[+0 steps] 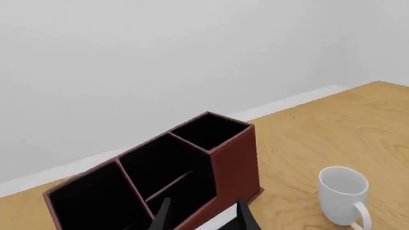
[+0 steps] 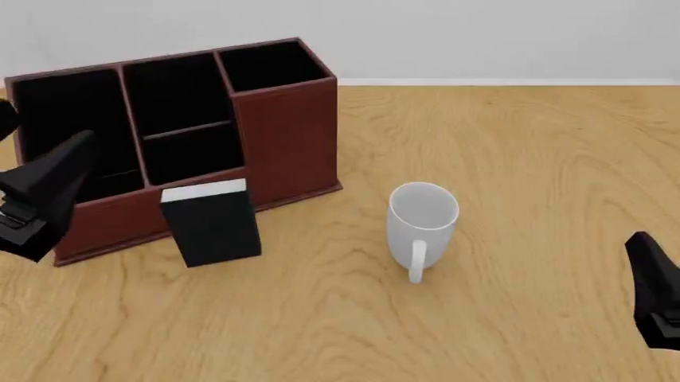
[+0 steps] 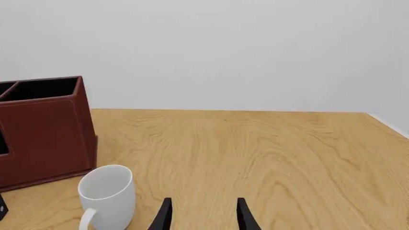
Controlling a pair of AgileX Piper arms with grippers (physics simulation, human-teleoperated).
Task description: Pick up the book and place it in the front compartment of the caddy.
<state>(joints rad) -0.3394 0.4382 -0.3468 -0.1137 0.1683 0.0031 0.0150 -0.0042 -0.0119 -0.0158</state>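
Note:
The book (image 2: 210,225), black with a white page edge on top, stands upright on the table against the front wall of the caddy (image 2: 287,127). The caddy is a reddish-brown box with black compartments, taller at its right end. My left gripper (image 2: 64,171) hovers open to the left of the book, apart from it. In the left wrist view the book's white edge (image 1: 221,218) shows between the open fingers of the left gripper (image 1: 204,205), in front of the caddy (image 1: 233,163). My right gripper (image 3: 204,201) is open and empty, low at the near right (image 2: 650,270).
A white mug (image 2: 423,219) stands upright to the right of the book, handle toward the camera; it also shows in both wrist views (image 1: 345,194) (image 3: 107,194). The wooden table ends at a white wall behind the caddy.

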